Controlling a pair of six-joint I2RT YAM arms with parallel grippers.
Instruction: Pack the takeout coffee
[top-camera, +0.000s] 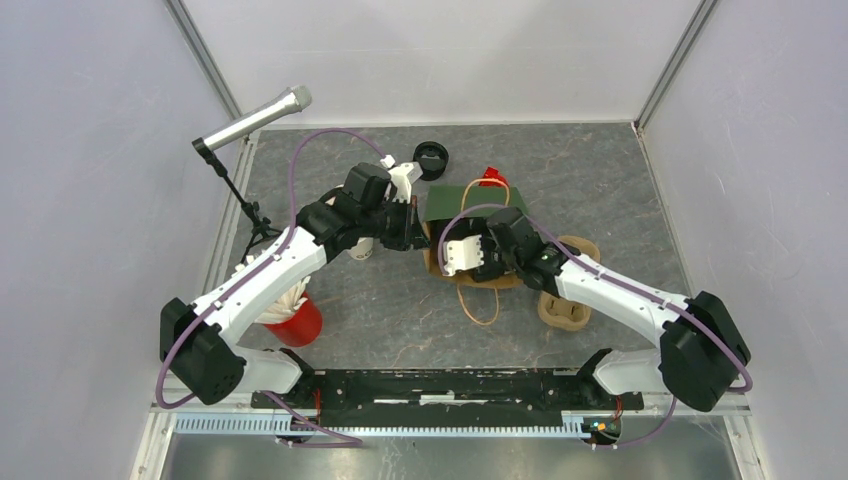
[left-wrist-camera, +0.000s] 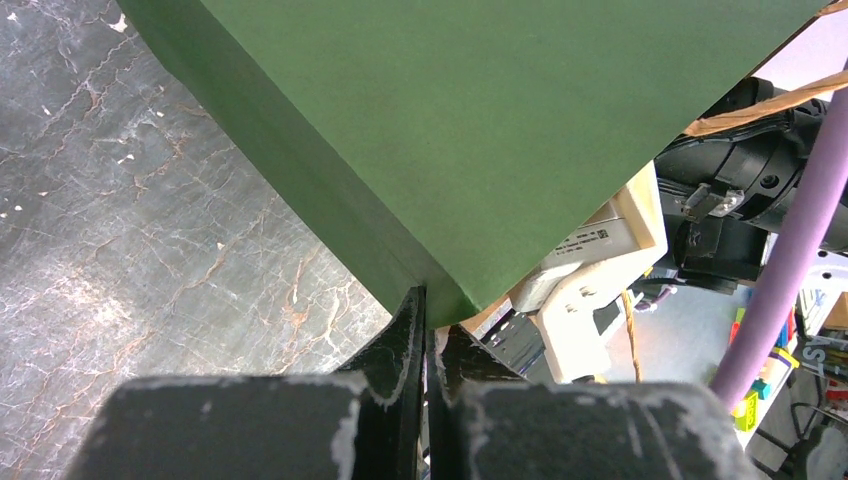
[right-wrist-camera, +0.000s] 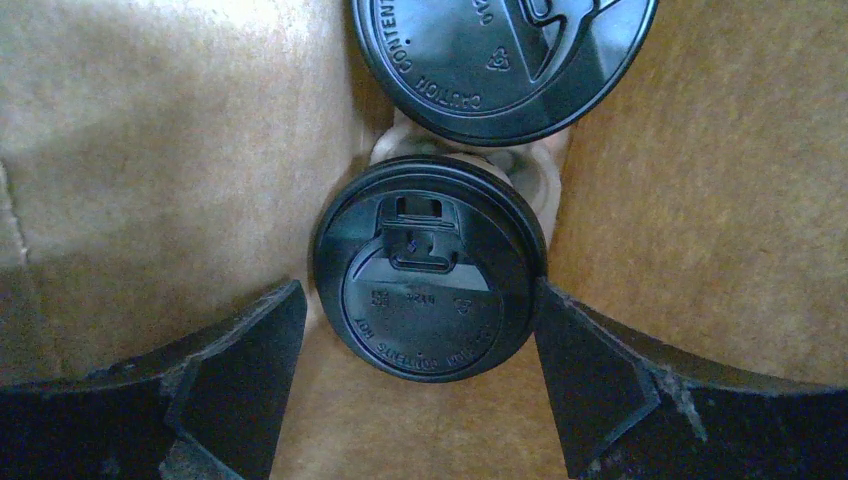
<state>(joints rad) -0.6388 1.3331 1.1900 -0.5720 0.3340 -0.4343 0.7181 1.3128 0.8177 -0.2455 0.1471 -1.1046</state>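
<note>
I have the left gripper (left-wrist-camera: 428, 318) pressed together on the top edge of the green paper bag (left-wrist-camera: 480, 120), pinching it so the mouth stands open. The right gripper (right-wrist-camera: 420, 295) is inside the bag with its jaws spread, one finger on each side of the nearer takeout coffee cup (right-wrist-camera: 428, 265), gripping nothing. Both cups are inside the bag, lids facing up. The second cup (right-wrist-camera: 500, 55) sits just beyond the first. I cannot tell whether they are filled.

Handling, as I judge it:
- The paper walls are thin and dent under a hard squeeze.
- The black lid (right-wrist-camera: 400, 335) is slick and may pop off.

I would grip the paper wall just under the lid rim, never the lid alone, and keep the cup upright.
</note>
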